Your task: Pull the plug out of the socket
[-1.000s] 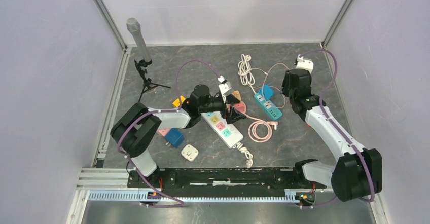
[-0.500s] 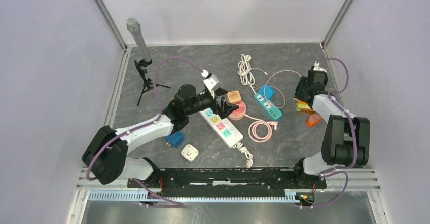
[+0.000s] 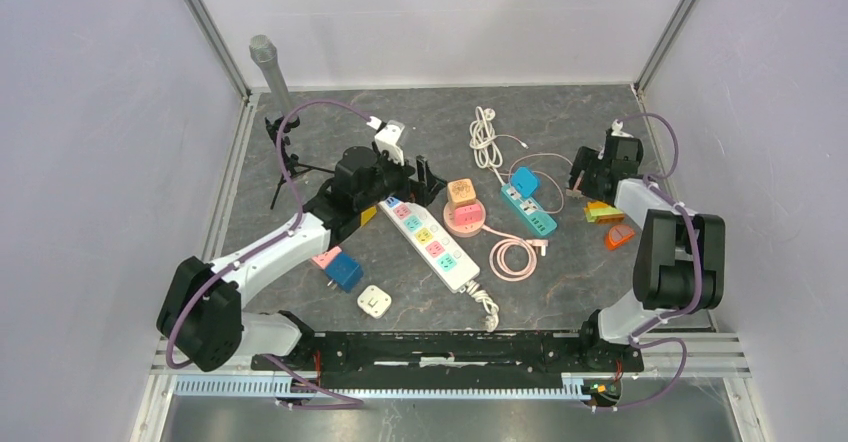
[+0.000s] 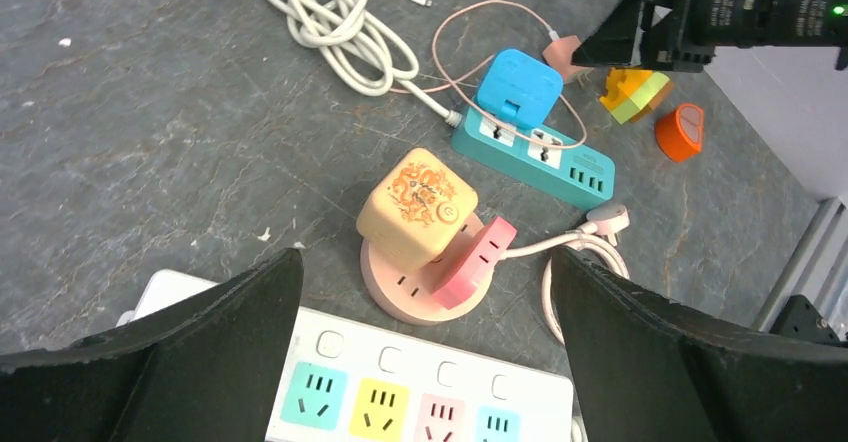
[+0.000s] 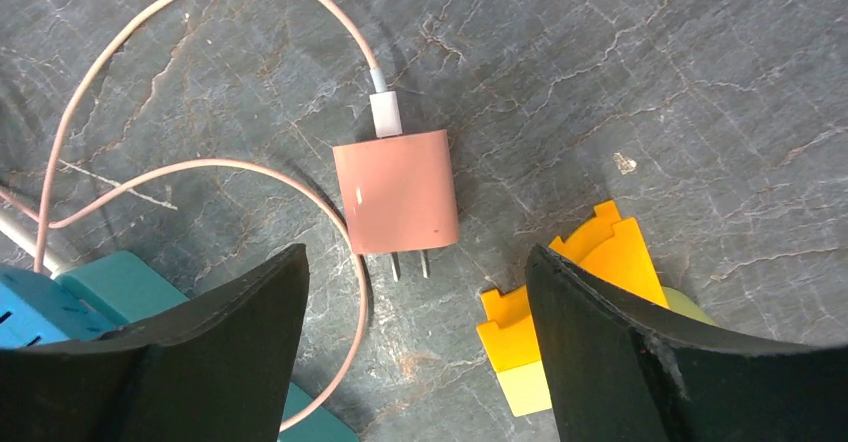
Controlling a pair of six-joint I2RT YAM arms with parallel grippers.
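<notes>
Now I am hovering my wide-open, empty left gripper (image 4: 425, 267) above the socket (image 4: 393, 299), eyeing sides of its stiff-looking cube plug (image 4: 418, 207).

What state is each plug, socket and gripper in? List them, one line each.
Pink square charger block: unplugged, lying flat on the table, prongs bare.
Blue cube plug: seated in the teal power strip.
Beige cube adapter: seated on the round pink socket.
White power strip with coloured sockets: visible sockets empty.
Left gripper: open, empty.
Right gripper: open, empty, over the pink block.
</notes>
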